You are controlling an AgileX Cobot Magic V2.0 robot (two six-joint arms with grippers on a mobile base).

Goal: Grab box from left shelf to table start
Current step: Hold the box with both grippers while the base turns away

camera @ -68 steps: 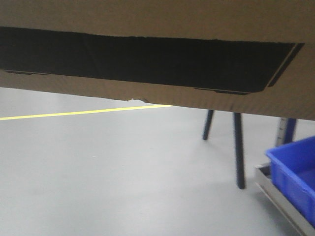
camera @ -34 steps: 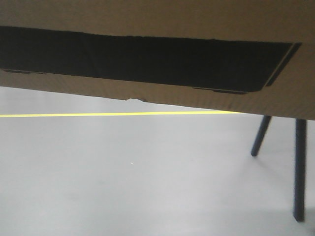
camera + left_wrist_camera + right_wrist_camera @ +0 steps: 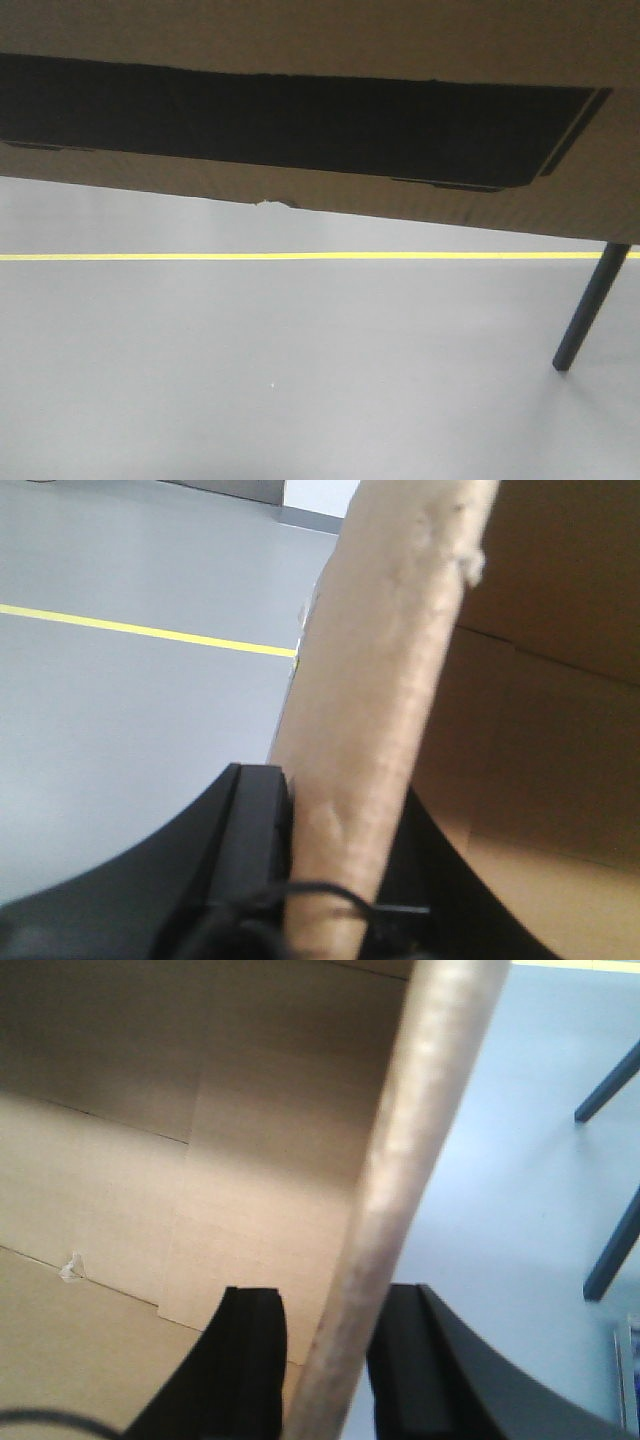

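Box (image 3: 300, 40) held aloft over grey floor (image 3: 250, 380) | left gripper (image 3: 335, 880) & right gripper (image 3: 320, 1360) each clamped on a side wall | risk: thin cardboard bends, box slips before table.

Matt corrugated cardboard box (image 3: 320, 40), smooth grey floor (image 3: 250, 380).

Box face fills the upper frame, floor below

The box (image 3: 330, 215) spans the full width close to the camera, its black printed rectangle (image 3: 300, 125) blurred so no lettering reads. Beneath its lower edge lie grey floor (image 3: 280, 380), a yellow line (image 3: 250, 257), and a dark slanted leg (image 3: 590, 308), perhaps a table's; no end effector shows.
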